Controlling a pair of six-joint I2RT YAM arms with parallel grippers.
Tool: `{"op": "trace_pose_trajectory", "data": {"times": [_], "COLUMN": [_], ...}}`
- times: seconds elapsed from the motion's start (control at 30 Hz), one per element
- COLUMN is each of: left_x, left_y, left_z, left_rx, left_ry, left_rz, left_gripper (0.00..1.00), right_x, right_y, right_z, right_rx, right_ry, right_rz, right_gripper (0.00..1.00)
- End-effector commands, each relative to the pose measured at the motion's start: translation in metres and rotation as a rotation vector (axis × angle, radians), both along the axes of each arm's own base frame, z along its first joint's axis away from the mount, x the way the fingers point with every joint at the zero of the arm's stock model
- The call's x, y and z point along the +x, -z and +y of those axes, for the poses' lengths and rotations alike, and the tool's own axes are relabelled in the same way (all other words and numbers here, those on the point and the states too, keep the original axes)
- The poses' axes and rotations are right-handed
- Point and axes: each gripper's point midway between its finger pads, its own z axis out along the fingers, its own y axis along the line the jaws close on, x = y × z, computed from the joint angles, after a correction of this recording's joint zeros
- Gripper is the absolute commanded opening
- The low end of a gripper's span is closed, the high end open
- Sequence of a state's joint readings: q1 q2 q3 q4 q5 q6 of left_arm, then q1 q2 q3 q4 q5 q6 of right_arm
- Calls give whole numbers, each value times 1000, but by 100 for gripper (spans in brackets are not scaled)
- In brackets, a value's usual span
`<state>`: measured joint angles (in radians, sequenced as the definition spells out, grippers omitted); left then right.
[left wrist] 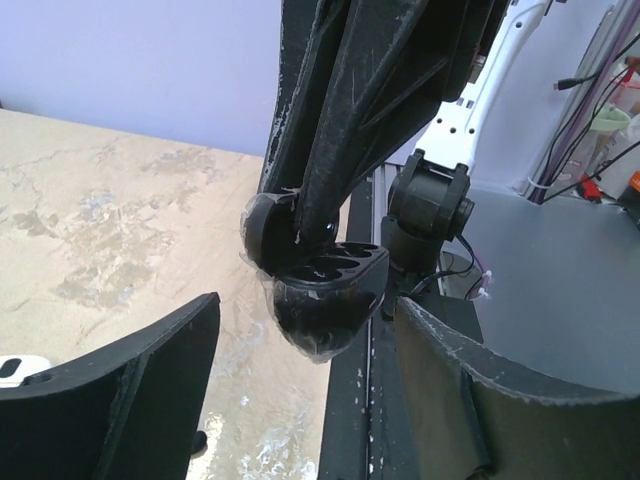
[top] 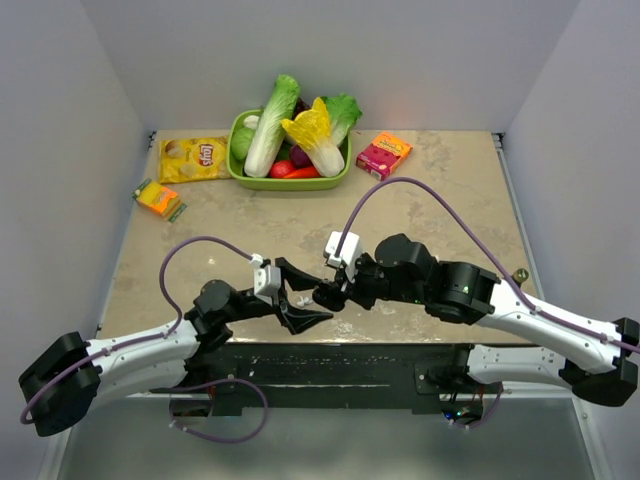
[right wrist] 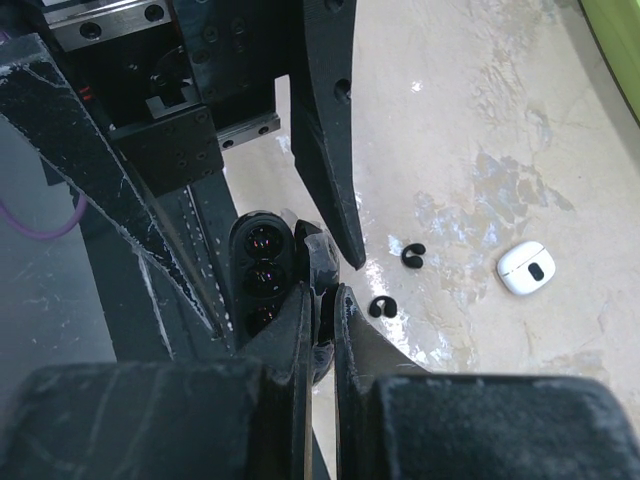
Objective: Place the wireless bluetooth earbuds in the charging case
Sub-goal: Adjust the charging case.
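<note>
Top external view: on a beige marbled desk (top: pixel 450 200), an orange packet (top: pixel 160 198) lies at far left. Beside it along the back come a yellow chip bag (top: pixel 193 158), a green bowl (top: pixel 290 183) heaped with vegetables (top: pixel 270 130), and a pink box (top: pixel 384 155). At the near edge the two arms reach in from either side and meet mid-desk. The left pincer (top: pixel 314 300) stands released, its two black fingers spread wide and gripping nothing. Nose to nose with it, the right pincer (top: pixel 331 293) is clenched on a glossy black piece (left wrist: pixel 325 290) with a row of round hollows. The left wrist view shows that piece hanging above the desk between the spread left fingers (left wrist: pixel 120 400). In the right wrist view, just right of the clamped fingertips, two small black earbuds (right wrist: pixel 413 255) lie loose on the desk, close together but not touching. Further right rests the charging case (right wrist: pixel 526 268), white with a dark spot at its centre. It lies flat on the desk, near the earbuds but apart from them, and neither pincer touches it.
</note>
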<state>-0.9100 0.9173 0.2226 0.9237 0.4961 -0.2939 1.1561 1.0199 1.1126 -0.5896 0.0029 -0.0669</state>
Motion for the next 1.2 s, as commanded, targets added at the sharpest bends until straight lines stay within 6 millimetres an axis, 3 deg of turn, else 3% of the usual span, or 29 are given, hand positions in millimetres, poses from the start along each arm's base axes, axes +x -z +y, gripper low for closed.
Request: {"op": "trace_pose_trajectory", "data": {"times": [0.0,0.43,0.93,1.17], "left_x": [-2,-2,-8,-4], "left_y": [-28,-43,-39,-37], "left_z": [-1,-1,-4,-6], "left_rx": [-70,-102,-89,-76], "left_ry": [19,16,63,51], "left_rz": [-67,-74,-91,-64], "left_gripper": [76,78,55,64], "right_x": [-3,-2,0,0], "right_y": [-26,-25,-24,-22], "right_z": [7,7,5,5], "right_rx": [90,86,78,65], "right_ry": [-24,-23,-15,-21], "right_rz": [-12,-10,-14,-12], "right_gripper": [0,0,0,0]}}
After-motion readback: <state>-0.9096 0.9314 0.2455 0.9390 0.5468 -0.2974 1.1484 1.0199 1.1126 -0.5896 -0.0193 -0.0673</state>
